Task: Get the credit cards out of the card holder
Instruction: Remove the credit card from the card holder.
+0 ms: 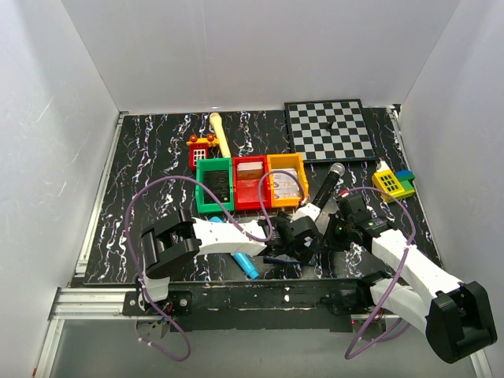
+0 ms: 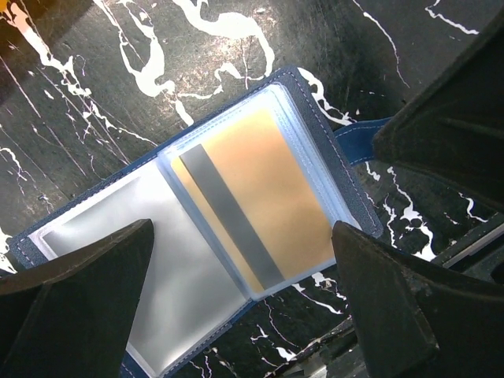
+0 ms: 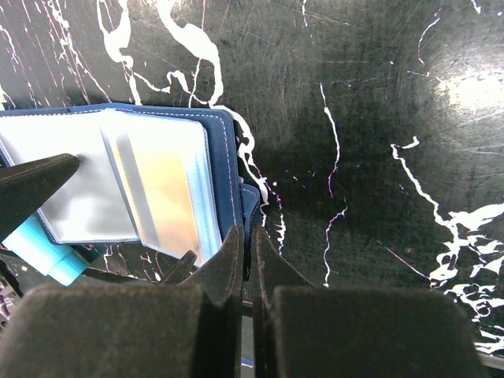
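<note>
**Holder pinned open, card not yet out**

The card holder (image 2: 197, 260) lies opened flat on the black marbled surface (image 2: 94, 94) at the near edge, between the two arms, its pale inner sleeves facing up. An orange card (image 2: 260, 205) with a grey stripe sits inside the right-hand clear sleeve; the left-hand sleeve looks empty, though glare makes that uncertain.

Lying spread like this, the holder probably needs anchoring so it neither folds shut nor slides when a card is pulled. That seems to be the job of the right gripper (image 3: 248, 234). Its fingers are pressed together at the holder's outer edge, apparently pinching the small navy tab (image 2: 358, 146) that sticks out there.

The left gripper (image 2: 242, 232) hangs directly over the open sleeves with its fingers spread wide, one on each side of the orange card. It holds nothing, and contact cannot be made out. It looks positioned to come down on the orange card.

A cyan toy (image 3: 39, 252) lies just beside the holder's left side, partly tucked under it.
</note>
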Robot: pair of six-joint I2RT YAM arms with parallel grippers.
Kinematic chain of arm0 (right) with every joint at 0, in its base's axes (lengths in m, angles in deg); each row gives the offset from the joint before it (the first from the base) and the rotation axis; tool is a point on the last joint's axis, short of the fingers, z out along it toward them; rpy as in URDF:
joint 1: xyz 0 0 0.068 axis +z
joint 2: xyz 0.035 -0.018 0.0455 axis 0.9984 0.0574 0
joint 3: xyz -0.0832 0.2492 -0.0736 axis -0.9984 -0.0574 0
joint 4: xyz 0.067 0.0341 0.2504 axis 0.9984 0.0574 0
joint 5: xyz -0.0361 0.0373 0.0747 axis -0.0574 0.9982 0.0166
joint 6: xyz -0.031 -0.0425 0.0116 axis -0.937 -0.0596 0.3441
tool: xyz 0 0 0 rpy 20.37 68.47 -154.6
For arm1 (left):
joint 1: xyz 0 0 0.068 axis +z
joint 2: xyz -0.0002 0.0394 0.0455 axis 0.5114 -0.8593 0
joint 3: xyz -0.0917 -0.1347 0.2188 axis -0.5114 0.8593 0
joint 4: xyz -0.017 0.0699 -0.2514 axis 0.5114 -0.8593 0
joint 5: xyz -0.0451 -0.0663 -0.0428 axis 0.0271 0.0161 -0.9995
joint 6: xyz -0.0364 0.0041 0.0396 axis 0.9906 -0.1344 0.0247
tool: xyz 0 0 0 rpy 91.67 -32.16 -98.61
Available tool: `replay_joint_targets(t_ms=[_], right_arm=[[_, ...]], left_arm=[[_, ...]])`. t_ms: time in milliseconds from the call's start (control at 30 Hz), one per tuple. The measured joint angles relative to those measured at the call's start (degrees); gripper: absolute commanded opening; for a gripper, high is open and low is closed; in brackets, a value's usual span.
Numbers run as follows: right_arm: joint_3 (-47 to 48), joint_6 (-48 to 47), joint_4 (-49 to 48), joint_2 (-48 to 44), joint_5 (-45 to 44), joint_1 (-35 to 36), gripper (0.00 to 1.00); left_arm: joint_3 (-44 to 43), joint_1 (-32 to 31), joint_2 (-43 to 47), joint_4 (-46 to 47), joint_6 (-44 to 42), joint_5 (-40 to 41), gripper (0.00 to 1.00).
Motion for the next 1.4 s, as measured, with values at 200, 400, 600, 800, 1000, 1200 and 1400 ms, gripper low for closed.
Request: replay_joint_targets(t_ms=[200, 400, 600, 800, 1000, 1200, 1400], right_arm=[[0.0, 0.0, 0.0, 0.0, 0.0, 0.0, 0.01], [0.0, 0.0, 0.0, -0.09, 0.0, 0.0, 0.01], [0.0, -0.11, 0.07, -0.13, -0.09, 0.0, 0.01], [-0.07, -0.39, 0.46, -0.17, -0.48, -0.13, 0.01], [-0.07, -0.39, 0.33, -0.5, -0.17, -0.09, 0.01], [-0.07, -0.39, 0.17, -0.52, 0.0, -0.04, 0.01], [-0.07, -0.37, 0.13, -0.79, 0.04, -0.04, 0.01]], left_arm=[[-0.22, -0.46, -0.04, -0.02, -0.02, 0.24, 0.95], [-0.79, -0.85, -0.9, -0.22, -0.02, 0.39, 0.95], [-2.08, -1.44, -2.1, -0.9, 0.02, 1.07, 0.9], [-3.58, -1.51, -4.2, -2.54, 0.59, 2.32, 0.81], [-3.87, -1.81, -4.26, -3.26, 1.27, 3.04, 0.74], [-3.85, -1.86, -4.24, -3.43, 2.1, 3.63, 0.73], [-3.04, -1.88, -3.54, -4.15, 3.23, 5.75, 0.77]])
